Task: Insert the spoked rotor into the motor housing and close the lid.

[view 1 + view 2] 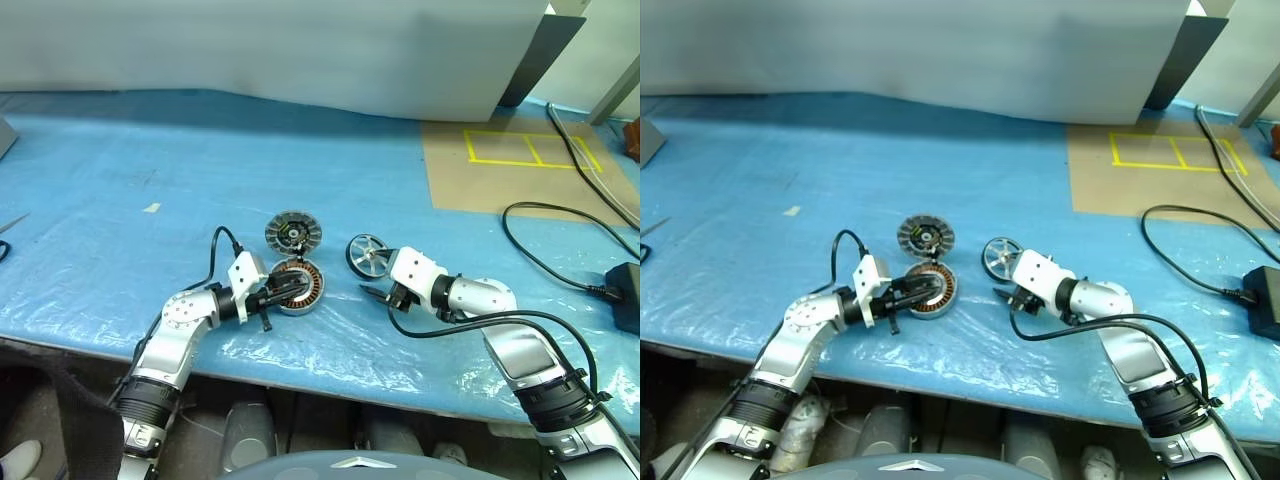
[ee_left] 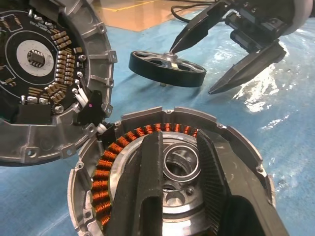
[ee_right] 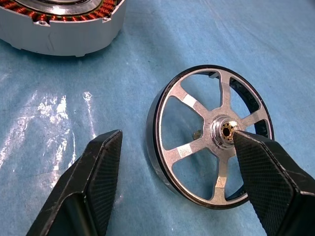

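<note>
Blue plastic sheeting [image 1: 150,150] covers the worktable, backed by a white panel [image 1: 300,50]; a brown board with yellow tape outlines [image 1: 520,160] lies at far right, with black cables [image 1: 560,240] and a black power adapter [image 1: 628,295] beside it.

Head views:
- Motor housing [image 1: 297,287]: squat silver ring with copper windings, near the table's front edge, centre.
- Lid [image 1: 294,233]: ribbed grey disc, dark inner face up, just behind the housing and touching or nearly touching it.
- Spoked rotor [image 1: 367,255]: silver wheel, tilted, to the right of the housing and apart from it.
- Left gripper [image 1: 283,293]: reaches in from the left over the housing.
- Right gripper [image 1: 378,290]: comes in from the right, at the rotor's near side.

Left wrist view:
- Left gripper's fingers [image 2: 142,187]: narrowly parted, lying across the housing [image 2: 236,142] top, either side of its hollow centre; whether they press on it cannot be told.
- Lid [image 2: 44,73]: circuit board face showing, rim against the housing's rim.
- Rotor [image 2: 167,68] beyond, with the right gripper [image 2: 197,69] spread wide above it.

Right wrist view:
- Right gripper [image 3: 177,142]: released, fingers far apart; one fingertip [image 3: 256,152] at the rotor [image 3: 187,147] hub, the other above the sheeting outside the rim. Nothing grasped.
- Housing [image 3: 64,29] wall beyond.
</note>
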You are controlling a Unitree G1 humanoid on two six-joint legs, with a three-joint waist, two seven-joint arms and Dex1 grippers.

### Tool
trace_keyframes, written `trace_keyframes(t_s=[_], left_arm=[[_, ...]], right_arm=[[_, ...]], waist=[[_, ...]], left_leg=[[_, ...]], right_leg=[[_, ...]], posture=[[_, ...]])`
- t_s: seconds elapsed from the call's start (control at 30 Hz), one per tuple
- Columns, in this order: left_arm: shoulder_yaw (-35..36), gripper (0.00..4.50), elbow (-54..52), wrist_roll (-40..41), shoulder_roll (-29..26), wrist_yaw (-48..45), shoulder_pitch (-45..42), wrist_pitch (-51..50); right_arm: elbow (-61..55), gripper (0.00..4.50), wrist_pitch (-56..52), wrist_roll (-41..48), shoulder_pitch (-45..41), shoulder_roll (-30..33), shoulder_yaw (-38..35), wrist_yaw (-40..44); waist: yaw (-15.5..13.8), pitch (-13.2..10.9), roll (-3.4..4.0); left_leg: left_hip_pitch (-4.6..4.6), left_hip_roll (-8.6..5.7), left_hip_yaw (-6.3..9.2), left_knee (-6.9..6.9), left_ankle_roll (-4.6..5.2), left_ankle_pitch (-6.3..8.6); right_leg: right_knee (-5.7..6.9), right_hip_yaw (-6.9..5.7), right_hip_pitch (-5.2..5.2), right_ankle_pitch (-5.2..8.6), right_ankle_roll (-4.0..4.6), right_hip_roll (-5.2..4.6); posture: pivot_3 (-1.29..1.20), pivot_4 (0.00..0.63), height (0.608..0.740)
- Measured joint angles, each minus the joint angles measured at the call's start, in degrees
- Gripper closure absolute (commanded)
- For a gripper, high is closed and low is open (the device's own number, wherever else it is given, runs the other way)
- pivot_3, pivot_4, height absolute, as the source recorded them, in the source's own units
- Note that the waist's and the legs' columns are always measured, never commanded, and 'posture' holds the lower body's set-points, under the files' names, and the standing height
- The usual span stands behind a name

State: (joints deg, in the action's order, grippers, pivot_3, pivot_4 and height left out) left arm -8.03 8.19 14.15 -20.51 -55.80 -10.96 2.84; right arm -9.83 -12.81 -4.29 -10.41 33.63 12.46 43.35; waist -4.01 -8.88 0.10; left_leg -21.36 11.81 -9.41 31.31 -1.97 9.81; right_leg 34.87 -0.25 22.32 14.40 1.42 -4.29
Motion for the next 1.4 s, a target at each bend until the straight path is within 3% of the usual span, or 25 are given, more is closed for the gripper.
trace_keyframes(t_s=[0.33,0.37,0.47,0.7,1.1,1.27,1.4], left_arm=[[-0.21,3.83,-2.91,0.06,-1.37,0.36,0.54,-3.60],[-0.22,3.11,-3.23,0.11,-1.61,0.34,0.55,-4.13],[-0.17,2.20,-4.26,0.10,-2.59,0.53,0.54,-5.58],[-0.27,2.20,-4.59,-0.68,-2.48,2.66,0.51,-5.86],[-0.15,2.20,-5.75,0.37,-2.73,2.43,1.13,-6.94],[2.10,2.20,-11.05,5.67,-4.76,-0.84,4.92,-8.14],[4.34,2.20,-11.86,8.08,-9.86,-5.24,8.58,-8.06]], right_arm=[[0.00,0.79,0.16,-0.29,0.24,0.00,0.07,-0.42],[0.00,0.79,0.18,-0.29,0.24,0.00,0.07,-0.42],[0.00,0.79,0.09,-0.07,0.19,-0.02,0.04,-0.34],[-2.24,0.79,-1.94,8.17,-2.02,-1.66,-3.12,2.76],[-10.49,0.79,-10.47,15.80,-5.78,3.15,-5.13,7.87],[-13.60,0.79,-16.01,19.31,-6.47,3.29,-5.13,8.34],[-14.76,0.79,-21.63,25.47,-9.64,3.07,-5.27,10.56]], waist=[[0.04,0.00,0.00],[0.04,0.00,0.00],[0.05,0.00,0.00],[0.10,0.00,0.02],[0.06,0.00,0.02],[0.09,-0.01,0.02],[0.10,-0.01,0.03]], left_leg=[[0.01,0.00,0.00,0.00,0.00,0.00],[0.02,0.00,0.00,0.00,0.00,0.00],[0.03,0.00,-0.01,-0.01,0.00,0.00],[-0.01,-0.01,-0.03,0.00,0.02,0.01],[0.00,0.00,-0.03,-0.02,0.00,0.00],[-0.06,-0.02,-0.07,-0.06,-0.02,-0.01],[-0.05,-0.01,-0.09,-0.05,0.01,0.01]], right_leg=[[0.01,0.00,0.00,0.00,0.00,0.01],[0.01,0.00,0.00,0.00,0.00,0.01],[0.00,0.00,0.00,0.00,0.00,0.01],[0.04,0.04,0.06,0.00,0.01,0.01],[0.02,0.03,0.06,0.00,0.01,0.02],[0.02,0.03,0.17,0.00,0.02,0.05],[0.03,0.03,0.18,0.00,0.03,0.08]], posture=[[0.00,0.150,0.740],[0.00,0.150,0.740],[0.00,0.150,0.740],[0.00,0.150,0.740],[0.00,0.150,0.740],[0.00,0.150,0.740],[0.00,0.150,0.740]])
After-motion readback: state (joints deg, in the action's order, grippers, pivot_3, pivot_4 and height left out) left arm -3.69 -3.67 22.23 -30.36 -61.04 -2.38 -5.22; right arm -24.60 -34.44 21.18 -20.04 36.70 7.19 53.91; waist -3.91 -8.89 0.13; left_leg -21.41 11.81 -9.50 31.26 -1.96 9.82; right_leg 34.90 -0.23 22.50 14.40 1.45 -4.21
